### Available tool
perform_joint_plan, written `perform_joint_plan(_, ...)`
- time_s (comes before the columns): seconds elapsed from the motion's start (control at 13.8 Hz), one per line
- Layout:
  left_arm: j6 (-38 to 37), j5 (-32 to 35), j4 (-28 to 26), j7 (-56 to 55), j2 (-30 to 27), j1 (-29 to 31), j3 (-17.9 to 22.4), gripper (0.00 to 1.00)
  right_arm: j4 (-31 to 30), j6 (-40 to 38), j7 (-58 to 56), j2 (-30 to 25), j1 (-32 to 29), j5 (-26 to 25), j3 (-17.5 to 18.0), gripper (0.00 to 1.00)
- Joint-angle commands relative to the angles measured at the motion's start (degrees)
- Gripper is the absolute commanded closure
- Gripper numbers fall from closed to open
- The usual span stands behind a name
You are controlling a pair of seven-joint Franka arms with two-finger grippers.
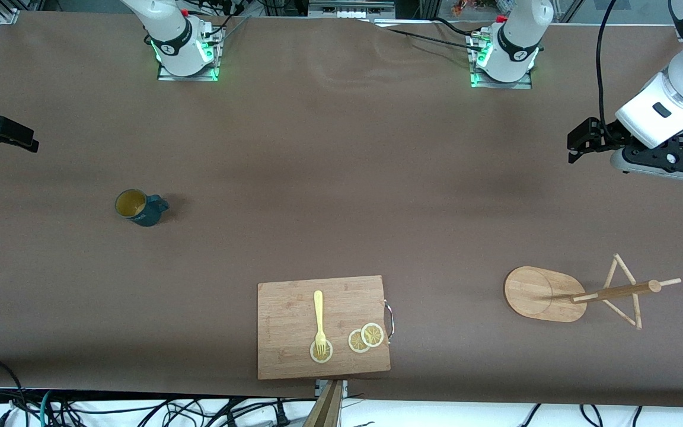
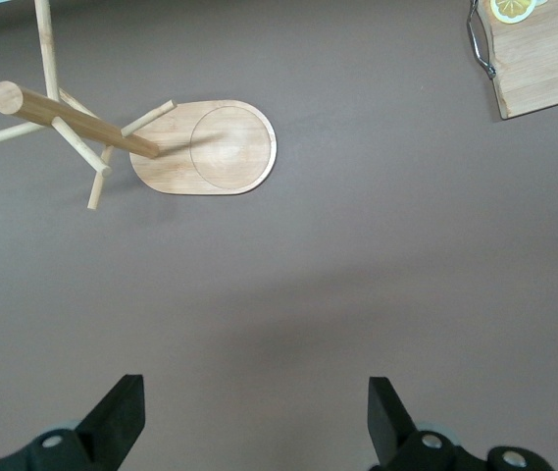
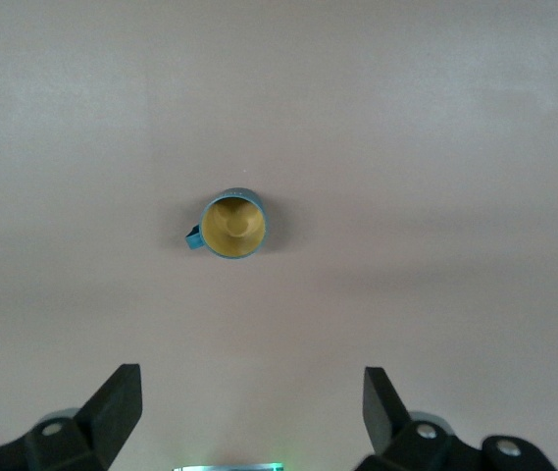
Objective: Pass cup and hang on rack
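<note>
The cup (image 1: pixel 138 206), dark teal with a mustard-yellow inside, stands upright on the table toward the right arm's end, its handle turned toward the left arm's end. In the right wrist view the cup (image 3: pixel 232 225) shows from above, well clear of my open, empty right gripper (image 3: pixel 252 407). That right gripper (image 1: pixel 32 142) hangs high over bare table at its own end. The bamboo rack (image 1: pixel 578 293) stands on its oval base toward the left arm's end. My left gripper (image 1: pixel 573 148) hangs open and empty over bare table, apart from the rack (image 2: pixel 200 147).
A wooden cutting board (image 1: pixel 324 326) lies near the table's front edge at the middle, carrying a yellow fork (image 1: pixel 319 317) and lemon slices (image 1: pixel 366 338). Its metal handle (image 1: pixel 390 320) faces the rack. A corner of the board (image 2: pixel 543 59) shows in the left wrist view.
</note>
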Motion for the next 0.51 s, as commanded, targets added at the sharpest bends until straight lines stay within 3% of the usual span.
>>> perform_joint_plan(0.0,-1.0,0.6,0.9,0.2,-0.1,0.4,-0.2,0.00,1.7,-0.8,-0.2,0.5,-0.5,-0.4,0.2,0.00)
perform_joint_plan(0.43,-1.0,0.6,0.7,0.2,-0.1,0.7,-0.1,0.00,1.7,-0.8,-0.3,0.6,-0.5,-0.5,0.1,0.00)
